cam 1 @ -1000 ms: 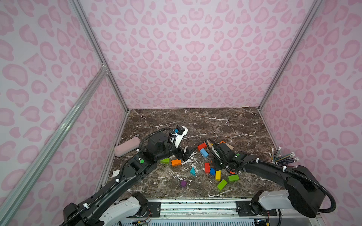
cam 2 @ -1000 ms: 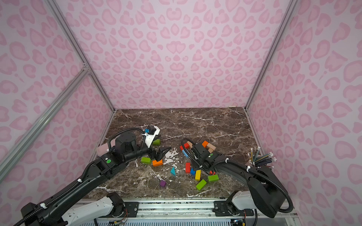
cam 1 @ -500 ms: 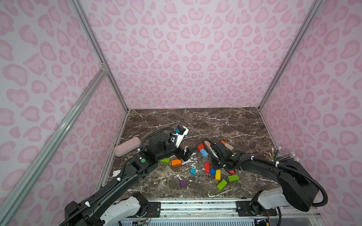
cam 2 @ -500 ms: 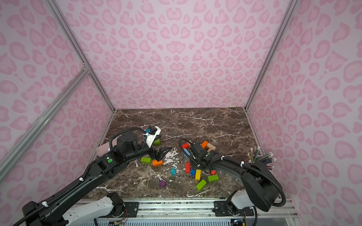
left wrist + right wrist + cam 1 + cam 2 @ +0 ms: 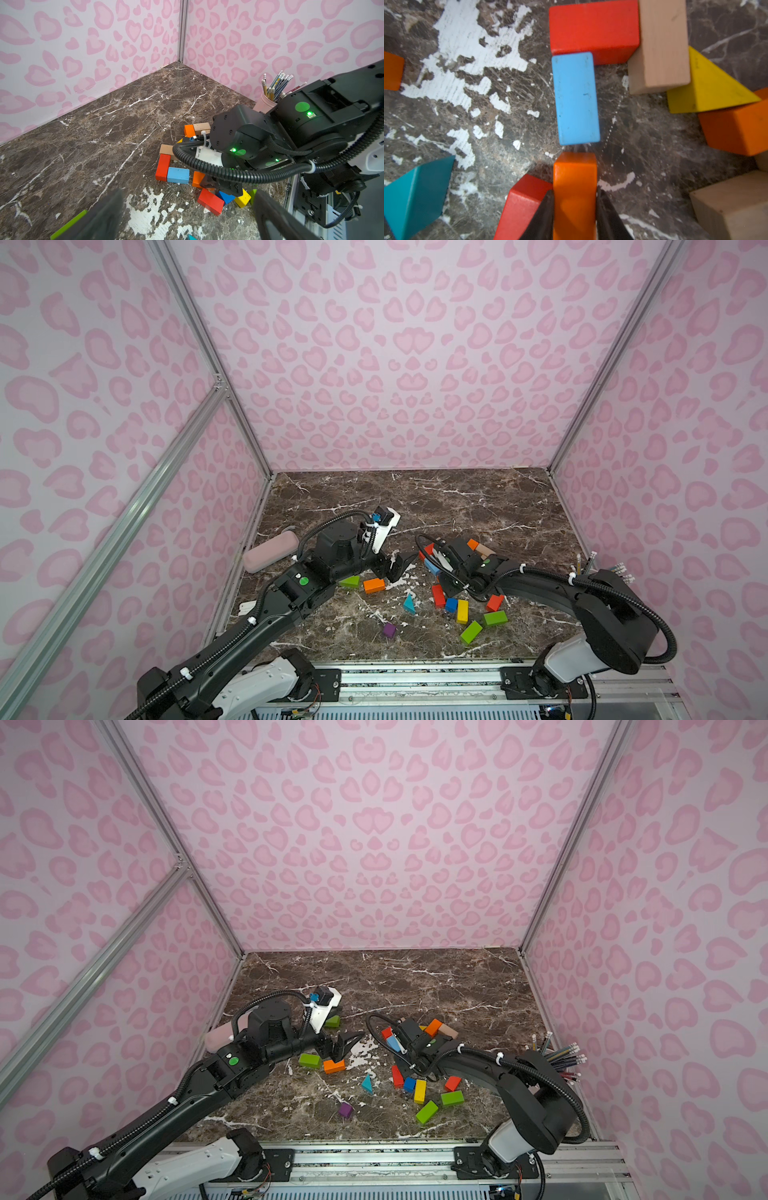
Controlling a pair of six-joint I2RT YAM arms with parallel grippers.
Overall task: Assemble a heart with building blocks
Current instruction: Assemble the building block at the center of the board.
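The building blocks lie scattered on the marble floor (image 5: 457, 497). In the right wrist view my right gripper (image 5: 575, 192) is shut on an orange block (image 5: 575, 178), its end close to a light blue brick (image 5: 576, 97) that lies against a red brick (image 5: 593, 29). Plain wood (image 5: 660, 45), yellow wedge (image 5: 708, 87) and teal wedge (image 5: 417, 195) lie around. In both top views my left gripper (image 5: 395, 568) (image 5: 345, 1044) hangs open and holds nothing, beside an orange brick (image 5: 374, 585) and a green wedge (image 5: 349, 581). The right gripper's jaws are hidden under its wrist there.
Red (image 5: 437, 595), blue (image 5: 451, 605), yellow (image 5: 462, 611), green (image 5: 495, 618) and purple (image 5: 389, 630) blocks lie near the front. A pink pouch (image 5: 270, 556) rests by the left wall. A pencil cup (image 5: 266, 104) stands at the right wall.
My right gripper's jaws have closed onto the orange block. The left arm has stayed where it was, still open.
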